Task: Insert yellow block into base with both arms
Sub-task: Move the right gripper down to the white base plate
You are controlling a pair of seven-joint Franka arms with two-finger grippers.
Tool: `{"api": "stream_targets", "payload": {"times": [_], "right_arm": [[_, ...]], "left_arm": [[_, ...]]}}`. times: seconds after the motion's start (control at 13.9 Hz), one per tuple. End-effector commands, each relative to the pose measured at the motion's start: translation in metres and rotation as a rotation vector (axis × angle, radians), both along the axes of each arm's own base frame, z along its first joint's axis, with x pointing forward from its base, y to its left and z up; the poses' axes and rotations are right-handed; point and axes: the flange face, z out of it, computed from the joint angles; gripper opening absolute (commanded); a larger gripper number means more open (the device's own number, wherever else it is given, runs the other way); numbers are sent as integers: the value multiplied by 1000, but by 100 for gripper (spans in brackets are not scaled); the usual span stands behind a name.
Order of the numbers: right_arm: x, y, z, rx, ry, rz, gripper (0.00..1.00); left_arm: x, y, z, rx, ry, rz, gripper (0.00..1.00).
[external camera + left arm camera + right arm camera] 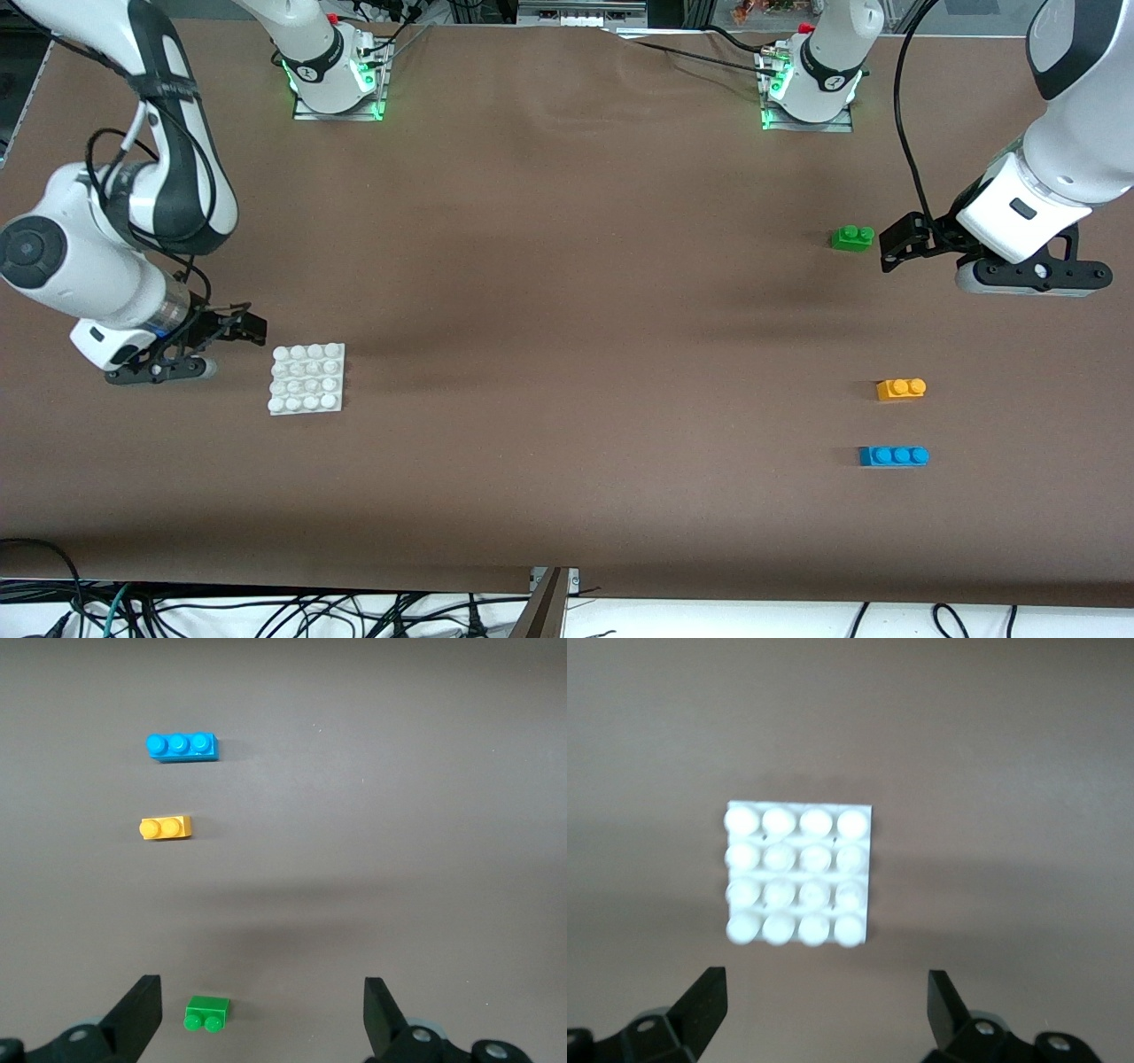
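Observation:
The yellow block (901, 388) (166, 827) lies on the table toward the left arm's end, with nothing touching it. The white studded base (306, 378) (799, 873) lies flat toward the right arm's end. My left gripper (893, 246) (263, 1014) hangs open over the table beside the green brick (852, 237), well apart from the yellow block. My right gripper (250, 328) (828, 1010) is open and high over the table just beside the base, not touching it. Both grippers hold nothing.
A green two-stud brick (207, 1013) sits farther from the front camera than the yellow block. A blue three-stud brick (893, 455) (182, 746) lies nearer than it. The brown table (567, 310) stretches bare between the base and the bricks.

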Motion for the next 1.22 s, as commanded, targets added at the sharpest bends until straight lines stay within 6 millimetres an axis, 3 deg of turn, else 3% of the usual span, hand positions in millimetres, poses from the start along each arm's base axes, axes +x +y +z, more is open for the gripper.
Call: {"api": "stream_targets", "payload": {"times": [0.0,0.5,1.15], "right_arm": [[9,-4,-36,5,-30,-7,100],[17,-6,-97,39,-56,-48,100],[17,-12,-129,79,-62,-73,100]], "left_arm": [[5,8,4,-26,15,17,100],[5,16,5,-28,24,31,100],[5,15,7,-42,23,29,100]]}}
